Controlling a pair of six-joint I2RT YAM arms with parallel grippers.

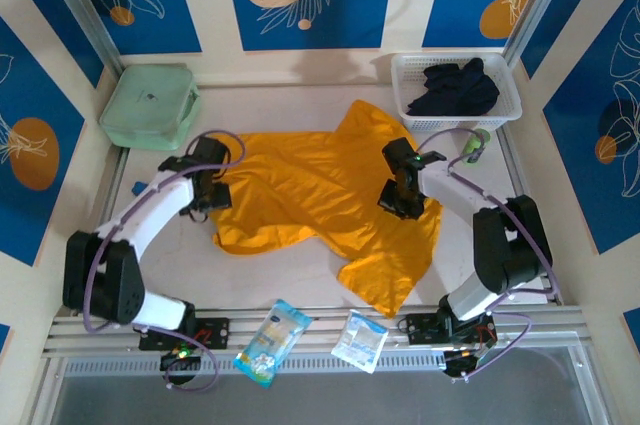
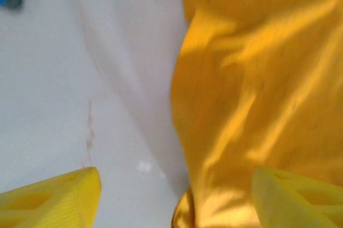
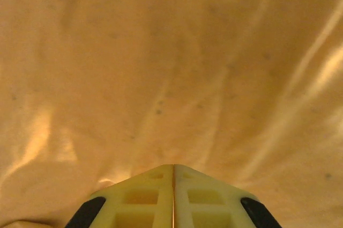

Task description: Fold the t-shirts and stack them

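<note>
The orange-yellow t-shirt (image 1: 320,190) lies spread but wrinkled on the white table (image 1: 290,280). 1 corner of it reaches almost to the near-left corner of the white basket (image 1: 408,115), which holds dark clothes (image 1: 458,88). The cloth looks thin, limp and light. It should drape and slide easily, bunch under a push and keep no shape when lifted. I would therefore pinch it at an edge or corner, at 2 points at once, rather than mid-panel.

The left gripper (image 1: 207,195) is moving above the shirt edge farthest from the basket, with the arm bent at the elbow and the wrist tipped down. In its wrist view the 2 yellow left fingers (image 2: 59,198) are spread wide with the cloth's edge between them and nothing pinched.

The right gripper (image 1: 403,203) points down onto the part of the shirt on the basket's near side. The right fingers (image 3: 144,201) are pressed flush together against the cloth, and no fold shows between them.
</note>
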